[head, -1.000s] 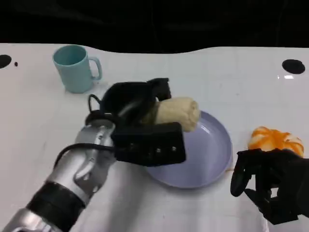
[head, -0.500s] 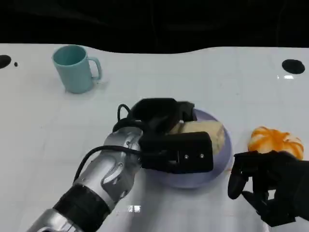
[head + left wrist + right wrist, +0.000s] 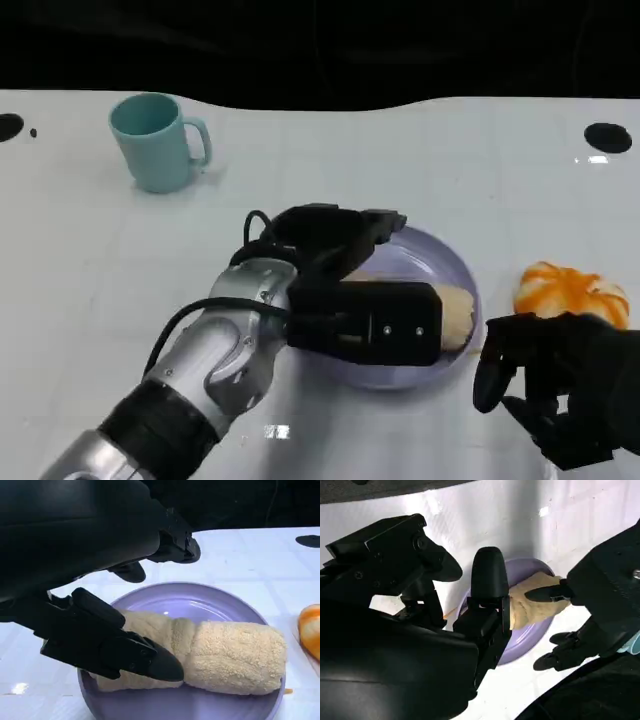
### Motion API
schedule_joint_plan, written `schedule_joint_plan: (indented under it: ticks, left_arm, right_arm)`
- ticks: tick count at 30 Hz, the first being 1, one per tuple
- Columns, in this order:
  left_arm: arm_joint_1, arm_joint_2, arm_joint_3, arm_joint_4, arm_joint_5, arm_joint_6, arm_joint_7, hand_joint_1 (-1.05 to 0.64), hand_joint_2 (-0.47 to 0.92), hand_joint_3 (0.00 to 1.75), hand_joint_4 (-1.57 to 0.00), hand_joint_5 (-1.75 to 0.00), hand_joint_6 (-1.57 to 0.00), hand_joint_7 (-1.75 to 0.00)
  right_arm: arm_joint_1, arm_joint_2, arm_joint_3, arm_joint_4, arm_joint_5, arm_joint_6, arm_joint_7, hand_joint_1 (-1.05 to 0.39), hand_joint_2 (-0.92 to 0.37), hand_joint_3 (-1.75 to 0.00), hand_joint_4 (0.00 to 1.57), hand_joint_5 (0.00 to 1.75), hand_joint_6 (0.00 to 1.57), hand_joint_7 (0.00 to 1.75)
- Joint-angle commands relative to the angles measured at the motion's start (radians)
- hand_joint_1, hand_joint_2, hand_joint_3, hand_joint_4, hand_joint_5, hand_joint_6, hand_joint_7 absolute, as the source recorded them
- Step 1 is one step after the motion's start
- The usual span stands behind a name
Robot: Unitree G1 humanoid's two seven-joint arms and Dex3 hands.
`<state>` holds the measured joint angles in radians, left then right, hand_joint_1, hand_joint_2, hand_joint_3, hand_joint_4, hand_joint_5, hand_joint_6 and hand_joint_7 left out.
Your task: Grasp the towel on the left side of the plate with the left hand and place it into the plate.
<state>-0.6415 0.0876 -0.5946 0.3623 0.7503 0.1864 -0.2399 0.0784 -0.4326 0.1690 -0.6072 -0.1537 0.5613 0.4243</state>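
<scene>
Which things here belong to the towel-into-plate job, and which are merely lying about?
Job: towel, lying in the plate; left hand over it.
Lying about: teal mug, orange object, right hand.

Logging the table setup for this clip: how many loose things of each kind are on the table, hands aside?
Mug: 1
Plate: 1
Towel: 1
Orange peeled fruit: 1
Total: 4
</scene>
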Motion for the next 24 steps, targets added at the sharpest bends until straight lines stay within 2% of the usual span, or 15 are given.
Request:
schedule_joint_plan:
  ticks: [1,7,10,13,16,21,24]
  left_arm:
    - [0.014,0.045,0.028,-0.073,-0.019,0.008,-0.046,-0.75,0.92,0.11,-0.11,-0.51,-0.20,-0.01]
    - [0.070,0.108,0.125,-0.218,-0.133,0.027,-0.151,-0.70,0.92,0.12,-0.14,-0.57,-0.26,-0.04]
    - [0.116,0.140,0.183,-0.293,-0.214,0.013,-0.183,-0.61,0.92,0.13,-0.24,-0.65,-0.36,-0.08]
    - [0.166,0.128,0.271,-0.389,-0.351,0.118,-0.265,-0.51,0.92,0.17,-0.34,-0.70,-0.41,-0.10]
    - [0.218,0.122,0.355,-0.501,-0.467,0.241,-0.307,-0.43,0.92,0.20,-0.51,-0.82,-0.48,-0.12]
    - [0.327,0.126,0.442,-0.677,-0.565,0.328,-0.276,-0.34,0.92,0.23,-0.61,-0.85,-0.61,-0.17]
    - [0.398,0.107,0.501,-0.764,-0.629,0.373,-0.251,-0.29,0.92,0.25,-0.71,-0.98,-0.79,-0.27]
  right_arm:
    - [-0.005,-0.012,-0.003,-0.013,-0.005,0.007,0.000,0.00,-0.60,-1.03,0.70,1.75,0.67,1.42]
    - [-0.003,-0.005,-0.007,-0.002,0.000,-0.013,-0.002,0.00,-0.60,-1.03,0.72,1.75,0.68,1.42]
    - [-0.002,-0.002,-0.007,-0.001,0.000,-0.015,-0.006,0.00,-0.59,-1.03,0.72,1.75,0.69,1.43]
    - [-0.003,-0.001,-0.006,0.001,0.000,-0.017,-0.006,0.00,-0.59,-1.04,0.72,1.75,0.69,1.42]
    - [-0.006,-0.003,-0.002,-0.007,-0.004,0.002,-0.005,0.00,-0.60,-1.04,0.71,1.75,0.69,1.42]
    - [-0.014,-0.003,0.003,-0.008,-0.009,0.008,-0.005,0.00,-0.60,-1.03,0.71,1.75,0.69,1.42]
    - [-0.019,-0.003,0.006,-0.008,-0.011,0.012,-0.004,0.00,-0.60,-1.03,0.71,1.75,0.69,1.42]
